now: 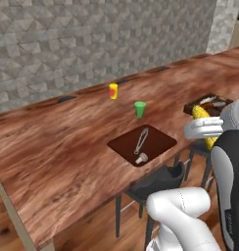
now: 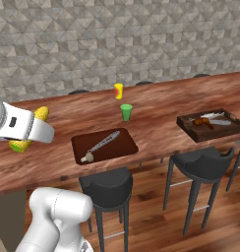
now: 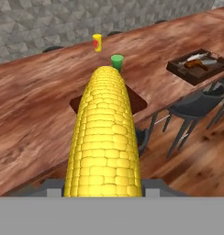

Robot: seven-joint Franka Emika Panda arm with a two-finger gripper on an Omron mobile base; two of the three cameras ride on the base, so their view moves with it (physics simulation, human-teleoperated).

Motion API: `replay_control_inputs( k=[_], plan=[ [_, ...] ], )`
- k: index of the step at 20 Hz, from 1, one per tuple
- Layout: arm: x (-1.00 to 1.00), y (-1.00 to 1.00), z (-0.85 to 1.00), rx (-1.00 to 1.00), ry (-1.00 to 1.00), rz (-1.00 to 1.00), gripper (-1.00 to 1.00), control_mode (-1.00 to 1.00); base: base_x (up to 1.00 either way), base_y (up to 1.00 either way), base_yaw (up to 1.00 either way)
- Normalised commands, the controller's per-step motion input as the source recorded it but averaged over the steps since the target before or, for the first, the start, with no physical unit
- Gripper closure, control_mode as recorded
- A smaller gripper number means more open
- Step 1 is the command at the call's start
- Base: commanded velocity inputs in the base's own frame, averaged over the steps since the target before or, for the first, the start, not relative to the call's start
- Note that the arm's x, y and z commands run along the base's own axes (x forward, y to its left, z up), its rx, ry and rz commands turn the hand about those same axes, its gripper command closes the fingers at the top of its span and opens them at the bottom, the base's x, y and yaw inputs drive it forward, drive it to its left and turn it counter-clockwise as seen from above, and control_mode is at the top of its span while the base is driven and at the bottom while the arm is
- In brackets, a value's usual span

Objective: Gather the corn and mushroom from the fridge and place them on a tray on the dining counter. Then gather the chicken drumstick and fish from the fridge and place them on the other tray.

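The gripper is holding the corn, which is sticking out lengthwise past it, above the near edge of the long wooden counter and to one side of the dark flat tray. The hand view is looking straight along the cob, so the kernels are showing row by row, while the right base view is giving only the two yellow ends either side of the white hand. On the flat tray a mushroom and a long grey item beside it are lying. Behind that tray a green cup is standing, with a yellow bottle farther back. Well to the tray's right, a second, walled tray is carrying a chicken drumstick and a fish. Black stools are standing on a wood floor below the counter, and a grey stone wall is rising behind it.
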Motion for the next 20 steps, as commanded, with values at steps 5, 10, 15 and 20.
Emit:
replay_control_inputs(
  k=[5,10,15,20],
  plan=[
    [0.00,0.00,0.00,0.00,0.00,0.00,1.00,1.00,0.55,-0.08,0.25],
    [0.00,0.00,0.00,0.00,0.00,0.00,1.00,1.00,0.50,-0.18,0.23],
    [0.00,0.00,0.00,0.00,0.00,0.00,1.00,1.00,0.32,-0.46,0.15],
    [0.00,0.00,0.00,0.00,0.00,0.00,1.00,1.00,0.25,-0.23,0.00]
  ],
)
